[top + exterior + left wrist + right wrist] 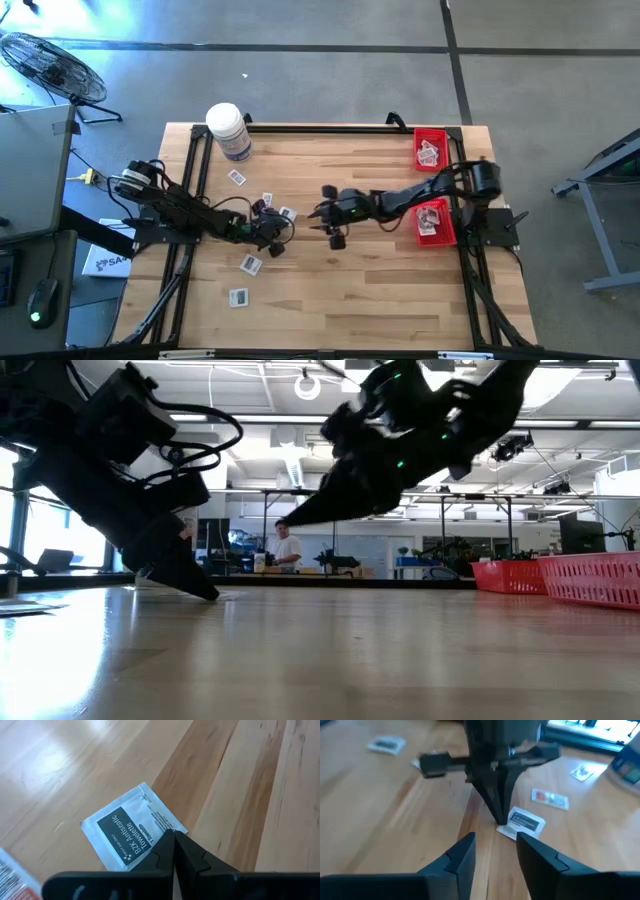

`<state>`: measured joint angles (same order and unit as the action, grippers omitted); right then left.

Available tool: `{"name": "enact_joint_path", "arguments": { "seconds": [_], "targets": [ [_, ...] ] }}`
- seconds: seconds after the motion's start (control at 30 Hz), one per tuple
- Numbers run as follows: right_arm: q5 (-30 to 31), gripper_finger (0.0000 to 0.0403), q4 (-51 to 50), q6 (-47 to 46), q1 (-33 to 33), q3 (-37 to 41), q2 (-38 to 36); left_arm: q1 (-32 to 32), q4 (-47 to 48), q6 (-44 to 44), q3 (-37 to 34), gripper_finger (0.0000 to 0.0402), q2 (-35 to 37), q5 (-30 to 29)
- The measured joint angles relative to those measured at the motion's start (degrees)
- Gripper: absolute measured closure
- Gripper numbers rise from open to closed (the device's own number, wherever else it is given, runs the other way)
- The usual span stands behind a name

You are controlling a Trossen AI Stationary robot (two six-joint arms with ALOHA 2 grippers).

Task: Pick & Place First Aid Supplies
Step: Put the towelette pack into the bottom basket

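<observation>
Left end effector [174, 851] pressed together on packet [131, 827] edge, tips down at bench [60, 760] centre-left. Grip looks thin: packet may slip out on lift, or pinch missed and it stays flat. Right end effector [495, 851] spread, hovering just beside; arms could collide. Red bins [432, 148] far right.

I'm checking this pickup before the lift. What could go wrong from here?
The left gripper is shut on only the edge of a flat packet lying on the table, so it may slip out when lifted. The open right gripper hovers close, facing the left one, so the arms could bump.
</observation>
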<state>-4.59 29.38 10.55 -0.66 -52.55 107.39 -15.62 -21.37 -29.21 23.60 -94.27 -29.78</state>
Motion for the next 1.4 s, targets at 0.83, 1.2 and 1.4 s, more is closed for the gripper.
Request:
{"name": "enact_joint_path", "arguments": {
  "seconds": [0.83,1.2,1.4],
  "targets": [
    [0.7,0.0225,-7.0,-1.5,-0.6,-5.8,4.9,3.5,3.3,1.3,9.2,0.0245,-4.6,-0.2],
    [0.7,0.023,-7.8,-1.5,-0.4,-5.8,4.9,3.8,0.7,-5.1,6.1,0.0258,-8.8,-2.0],
    [0.4,0.0229,-8.3,-1.5,-0.4,-5.8,4.8,4.0,-5.4,-6.1,2.7,0.034,-9.2,-3.1]
  ]
}}
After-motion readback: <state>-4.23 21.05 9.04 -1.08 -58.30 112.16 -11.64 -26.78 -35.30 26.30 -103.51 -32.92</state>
